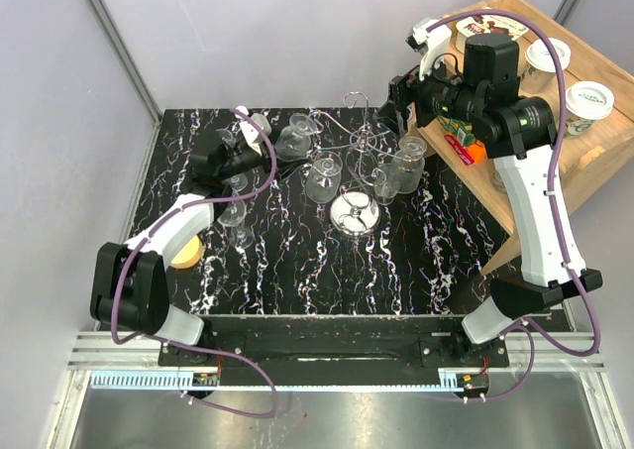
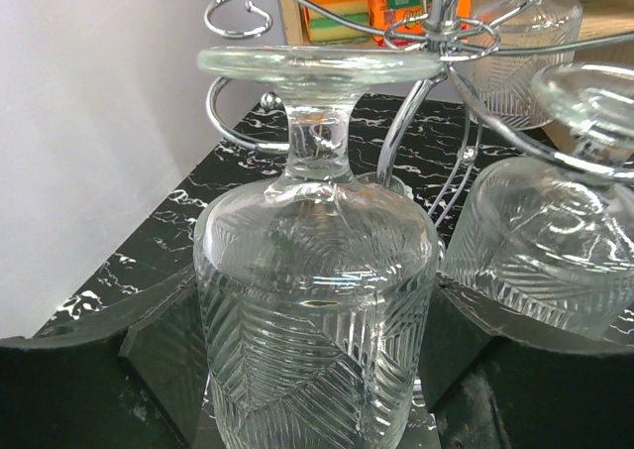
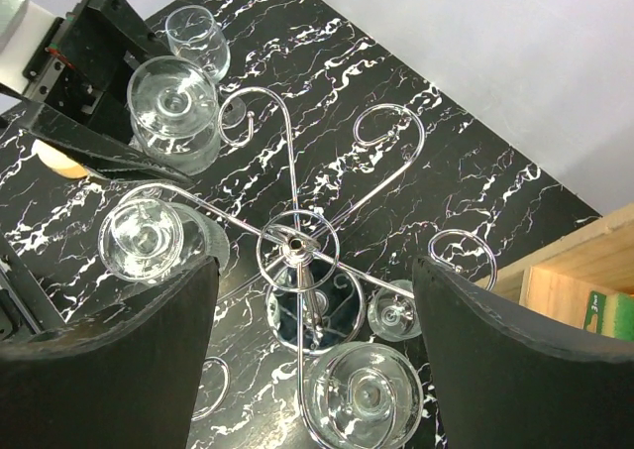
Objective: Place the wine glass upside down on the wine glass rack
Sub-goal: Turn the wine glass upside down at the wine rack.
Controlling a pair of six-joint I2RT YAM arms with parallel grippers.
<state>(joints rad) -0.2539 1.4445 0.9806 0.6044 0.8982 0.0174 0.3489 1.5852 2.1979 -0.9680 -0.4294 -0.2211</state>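
Could easily clank the wine glass (image 2: 317, 271), clamped upside down in the left gripper (image 2: 317, 399) at 9 o'clock of the rack (image 3: 294, 239) from above, into the hanging glass (image 2: 540, 251) at its 8 o'clock or slide past the curled arm (image 2: 238, 13), with right gripper (image 3: 315, 271) gaping wide overhead.

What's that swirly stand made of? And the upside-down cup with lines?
The rack looks like metal wire, chrome-shiny: it mirrors things. The wine glass looks like clear glass, see-through with cut leaf lines; plastic can't be ruled out.
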